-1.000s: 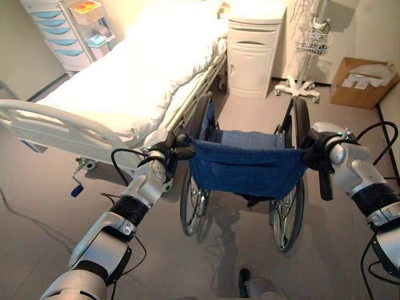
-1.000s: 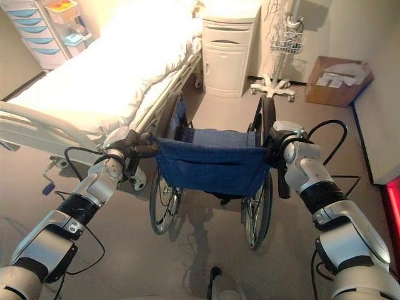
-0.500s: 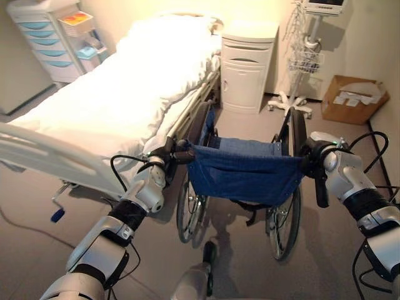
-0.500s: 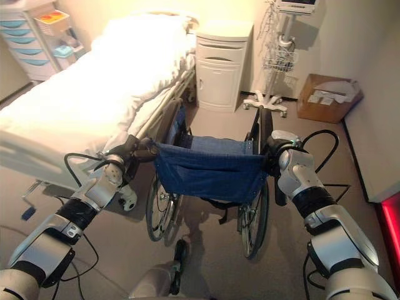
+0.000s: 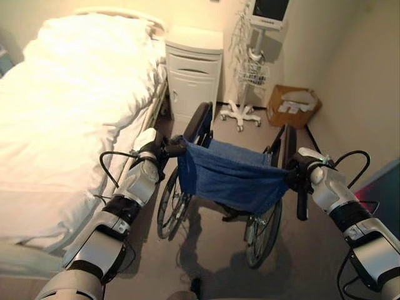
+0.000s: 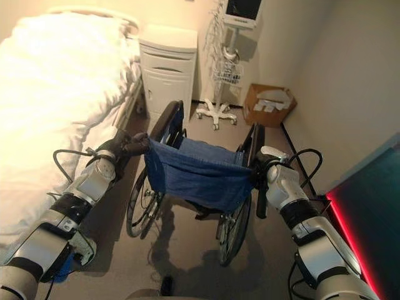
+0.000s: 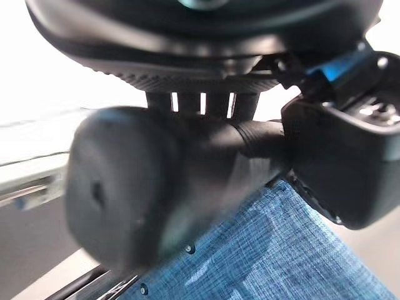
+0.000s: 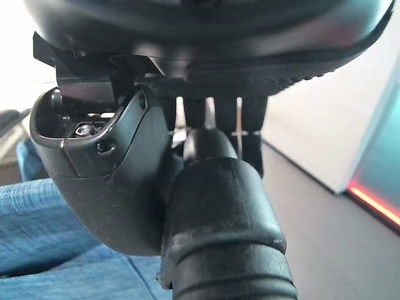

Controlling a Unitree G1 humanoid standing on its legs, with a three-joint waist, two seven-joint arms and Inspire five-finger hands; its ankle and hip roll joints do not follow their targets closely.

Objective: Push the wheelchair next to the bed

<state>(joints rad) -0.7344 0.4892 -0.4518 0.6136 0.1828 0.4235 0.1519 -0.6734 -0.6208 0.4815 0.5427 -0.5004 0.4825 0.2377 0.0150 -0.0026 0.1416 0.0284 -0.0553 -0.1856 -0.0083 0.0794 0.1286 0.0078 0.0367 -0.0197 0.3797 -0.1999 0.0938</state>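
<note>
Left hand (image 5: 152, 162) clenched on the wheelchair's (image 5: 234, 181) left handle (image 7: 125, 187), right hand (image 5: 300, 172) wrapped round the right handle (image 8: 219, 212), blue seat back between the fingers, bed (image 5: 56, 119) just beside the left fingers

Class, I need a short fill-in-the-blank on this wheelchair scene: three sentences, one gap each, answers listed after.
1. The wheelchair has a ____ fabric back.
2. Each hand, left hand and right hand, is shut on a push ____.
3. The bed lies on the robot's ____ side.

Answers: blue; handle; left
</note>
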